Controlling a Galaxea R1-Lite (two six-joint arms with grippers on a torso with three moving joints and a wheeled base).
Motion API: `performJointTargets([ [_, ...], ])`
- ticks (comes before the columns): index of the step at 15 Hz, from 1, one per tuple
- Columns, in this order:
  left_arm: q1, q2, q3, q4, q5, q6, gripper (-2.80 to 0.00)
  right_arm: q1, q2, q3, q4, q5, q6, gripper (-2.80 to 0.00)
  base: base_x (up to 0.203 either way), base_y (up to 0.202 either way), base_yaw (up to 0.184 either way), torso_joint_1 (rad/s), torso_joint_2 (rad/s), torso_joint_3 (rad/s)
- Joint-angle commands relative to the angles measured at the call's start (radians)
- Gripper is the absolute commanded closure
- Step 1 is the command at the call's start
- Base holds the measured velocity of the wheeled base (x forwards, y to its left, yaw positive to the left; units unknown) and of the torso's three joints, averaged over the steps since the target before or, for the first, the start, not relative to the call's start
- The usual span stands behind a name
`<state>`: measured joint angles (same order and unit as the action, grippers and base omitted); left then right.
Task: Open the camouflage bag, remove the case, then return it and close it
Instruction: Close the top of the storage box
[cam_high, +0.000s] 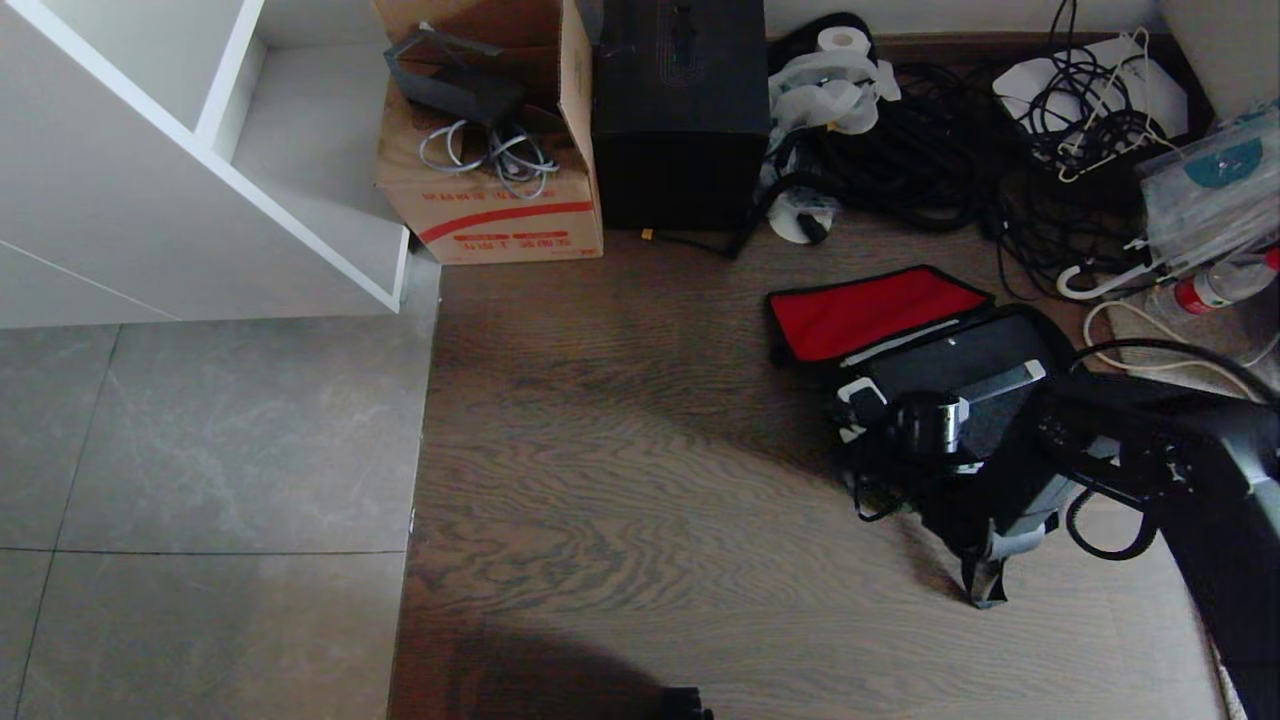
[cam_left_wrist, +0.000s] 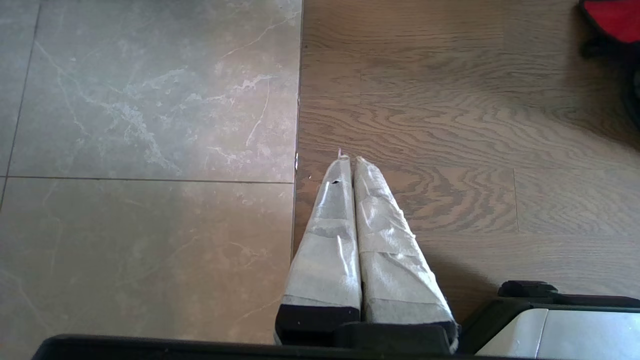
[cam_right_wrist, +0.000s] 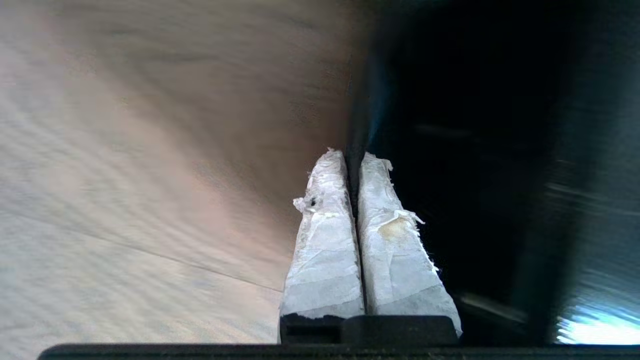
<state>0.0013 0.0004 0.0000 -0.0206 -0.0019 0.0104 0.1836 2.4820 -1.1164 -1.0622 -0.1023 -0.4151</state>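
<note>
The camouflage bag (cam_high: 1000, 500) lies open on the wood floor (cam_high: 650, 450) toward its right side, well off the grey tiles (cam_high: 200, 450); its red-lined lid (cam_high: 875, 310) is folded back toward the far wall; the case (cam_high: 950, 365) lies flat inside, long axis running from near left to far right. The right gripper (cam_right_wrist: 353, 160) is at the bag's edge, taped fingers (cam_right_wrist: 325, 240) pressed together on a thin dark edge of the bag. The left gripper (cam_left_wrist: 348, 159) hangs closed and empty over the seam between tiles and wood.
</note>
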Motion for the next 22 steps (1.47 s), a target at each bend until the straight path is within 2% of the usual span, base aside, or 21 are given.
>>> performJointTargets([
  [1, 0.000, -0.003, 0.011, -0.001, -0.001, 0.000, 0.00, 0.005, -0.105, 0.051, 0.021, 0.004, 0.000, 0.00, 0.000, 0.000, 0.000, 0.000, 0.00, 0.000],
  [5, 0.000, -0.003, 0.011, -0.001, -0.001, 0.000, 0.00, 0.010, -0.217, 0.142, 0.053, 0.011, 0.045, 0.00, 0.000, 0.000, 0.000, 0.000, 0.00, 0.000],
  [13, 0.000, -0.002, 0.011, -0.001, 0.000, 0.000, 0.00, 0.011, -0.347, 0.225, 0.082, 0.049, 0.062, 0.00, 0.000, 0.000, 0.000, 0.000, 0.00, 0.000],
  [15, 0.000, -0.002, 0.011, -0.001, -0.001, 0.000, 0.00, 0.024, -0.376, 0.194, 0.084, 0.083, 0.124, 0.00, 0.000, 0.000, 0.000, 0.000, 0.00, 0.000],
  [18, 0.000, -0.002, 0.011, -0.001, 0.000, 0.000, 0.00, 0.032, -0.370, 0.256, 0.179, 0.109, 0.130, 0.00, 0.000, 0.000, 0.000, 0.000, 0.00, 0.000],
  [21, 0.000, -0.002, 0.011, -0.001, -0.001, 0.000, 0.00, 0.017, -0.398, 0.260, 0.198, 0.107, 0.143, 0.00, 0.000, 0.000, 0.000, 0.000, 0.00, 0.000],
  [22, 0.000, -0.002, 0.011, -0.001, 0.000, 0.000, 0.00, 0.008, -0.397, 0.261, 0.196, 0.107, 0.148, -2.80, 0.000, 0.000, 0.000, 0.000, 0.00, 0.000],
])
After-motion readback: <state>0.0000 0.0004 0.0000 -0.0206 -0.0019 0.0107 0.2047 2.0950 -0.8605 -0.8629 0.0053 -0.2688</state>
